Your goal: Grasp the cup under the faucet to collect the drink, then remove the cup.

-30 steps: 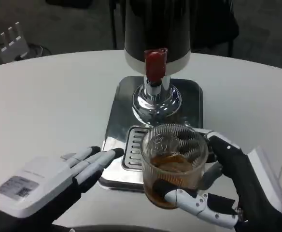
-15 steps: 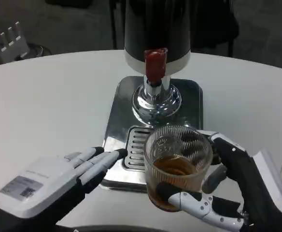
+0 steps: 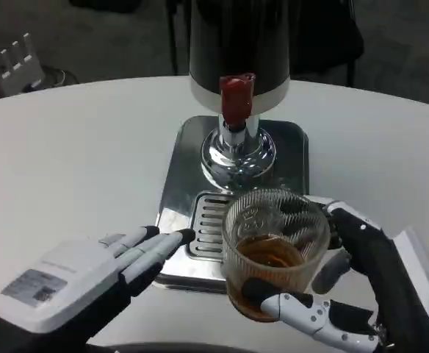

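**Filled cup held clear of the tap**

Head view: the right hand (image 3: pixel 347 287) wraps the ribbed glass cup (image 3: pixel 273 246) from 4 o'clock, fingers clamped round its sides, likely to keep the brown drink level. The cup sits at 6 o'clock from the red tap (image 3: pixel 237 99), over the near edge of the steel drip tray (image 3: pixel 178 184). The left hand (image 3: pixel 89 276) waits at 8 o'clock, fingers apart, tips above the tray, holding nothing.

Ribbed clear cup (image 3: pixel 275 246) of amber drink (image 3: pixel 271 257); red faucet (image 3: pixel 236 98).
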`<state>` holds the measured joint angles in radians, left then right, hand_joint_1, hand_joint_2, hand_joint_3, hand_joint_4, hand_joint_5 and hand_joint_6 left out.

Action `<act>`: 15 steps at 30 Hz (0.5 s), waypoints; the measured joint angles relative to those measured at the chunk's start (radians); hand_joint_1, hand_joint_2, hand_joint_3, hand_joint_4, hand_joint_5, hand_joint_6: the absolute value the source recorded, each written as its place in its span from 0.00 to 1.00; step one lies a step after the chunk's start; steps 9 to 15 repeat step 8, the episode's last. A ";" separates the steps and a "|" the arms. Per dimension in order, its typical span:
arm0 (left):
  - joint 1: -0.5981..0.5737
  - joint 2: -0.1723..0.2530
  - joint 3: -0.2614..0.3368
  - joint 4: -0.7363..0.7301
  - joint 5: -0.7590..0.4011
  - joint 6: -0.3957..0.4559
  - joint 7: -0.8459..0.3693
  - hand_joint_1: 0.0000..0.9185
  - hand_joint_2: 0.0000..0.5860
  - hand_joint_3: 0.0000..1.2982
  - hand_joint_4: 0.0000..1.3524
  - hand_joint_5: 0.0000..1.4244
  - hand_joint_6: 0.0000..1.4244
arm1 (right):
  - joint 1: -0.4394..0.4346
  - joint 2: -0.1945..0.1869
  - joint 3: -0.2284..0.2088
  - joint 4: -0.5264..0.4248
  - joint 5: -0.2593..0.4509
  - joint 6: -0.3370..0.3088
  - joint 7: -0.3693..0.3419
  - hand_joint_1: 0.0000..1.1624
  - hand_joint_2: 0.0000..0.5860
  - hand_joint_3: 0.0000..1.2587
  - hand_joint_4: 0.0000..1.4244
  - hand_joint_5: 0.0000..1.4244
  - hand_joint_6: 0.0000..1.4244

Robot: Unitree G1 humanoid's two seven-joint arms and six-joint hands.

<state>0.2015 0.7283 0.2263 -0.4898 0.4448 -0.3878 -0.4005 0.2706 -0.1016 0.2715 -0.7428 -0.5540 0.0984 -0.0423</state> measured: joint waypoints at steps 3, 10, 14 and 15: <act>0.000 0.000 0.000 0.000 0.000 0.004 0.000 0.00 0.13 0.00 0.00 0.00 0.05 | 0.001 0.000 -0.002 0.000 0.000 0.000 0.000 0.64 0.41 0.73 0.73 0.85 0.62; 0.000 0.000 0.000 0.000 0.000 0.005 -0.001 0.00 0.13 0.00 0.00 0.00 0.05 | 0.005 0.000 -0.002 -0.001 0.000 0.000 0.003 0.64 0.41 0.73 0.73 0.85 0.62; 0.000 0.000 0.000 0.000 0.000 0.005 -0.001 0.00 0.13 0.00 0.00 0.00 0.05 | 0.005 0.000 -0.002 -0.001 0.000 0.000 0.003 0.64 0.41 0.73 0.73 0.85 0.62; 0.000 0.000 0.000 0.000 0.000 0.005 -0.001 0.00 0.13 0.00 0.00 0.00 0.05 | 0.005 0.000 -0.002 -0.001 0.000 0.000 0.003 0.64 0.41 0.73 0.73 0.85 0.62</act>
